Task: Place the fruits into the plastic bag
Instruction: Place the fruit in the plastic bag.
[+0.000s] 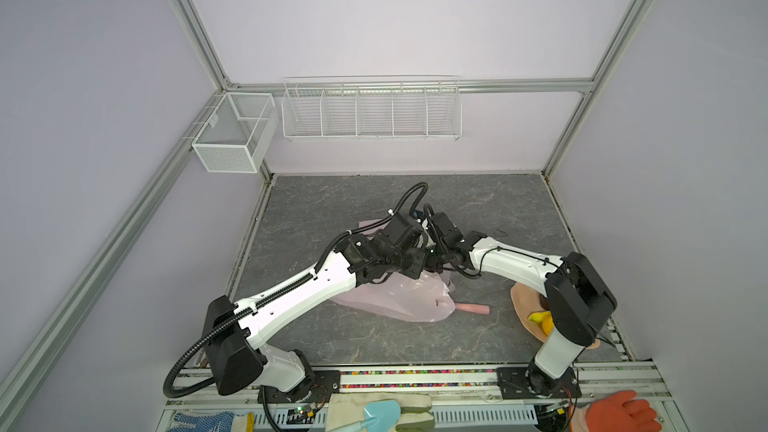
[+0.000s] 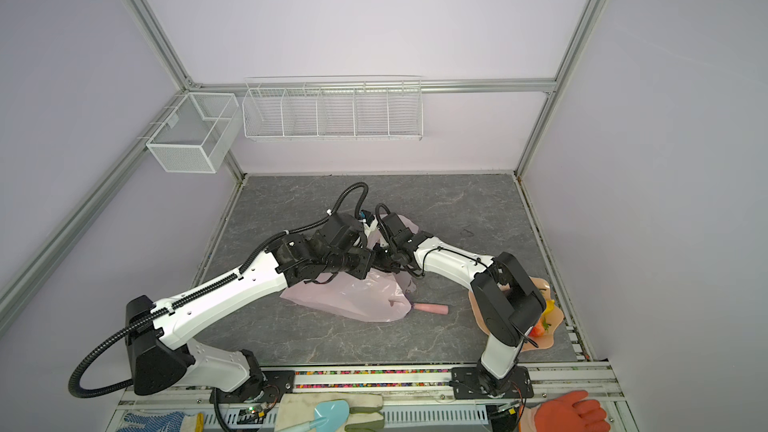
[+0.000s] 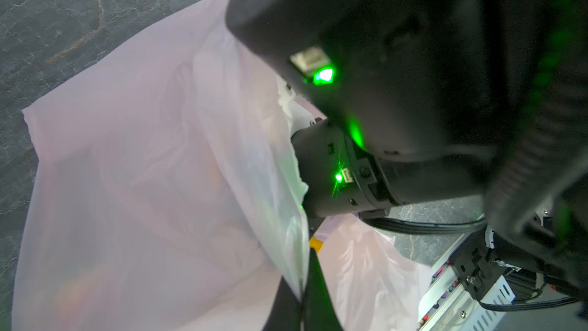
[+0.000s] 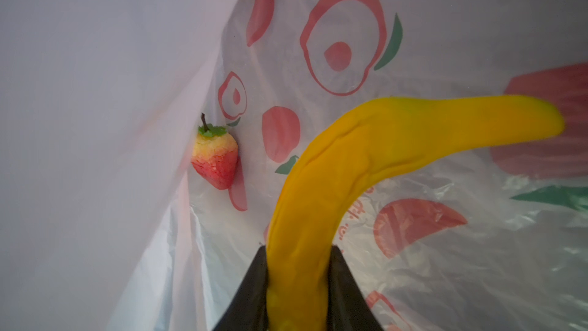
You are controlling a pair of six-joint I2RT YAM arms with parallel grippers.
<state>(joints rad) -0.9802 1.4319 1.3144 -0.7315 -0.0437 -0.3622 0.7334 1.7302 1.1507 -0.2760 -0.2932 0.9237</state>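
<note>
Grey marbled counter [image 1: 374, 209], pale-pink plastic bag [image 1: 399, 297] slumped mid-surface with both arms over its mouth: your left claw [image 3: 302, 307] is pinched fully closed on the bag's rim film, and your right claw [image 4: 299, 281] is inside the bag, gripping a banana [image 4: 366, 154]. One strawberry [image 4: 216, 160] already lies inside against the printed wall, so call it partly done. The banana isn't released yet, and at least a yellow fruit [image 1: 540, 318] and a red fruit [image 2: 539, 328] sit on the tan plate [image 1: 521, 301] by the right arm's base.
</note>
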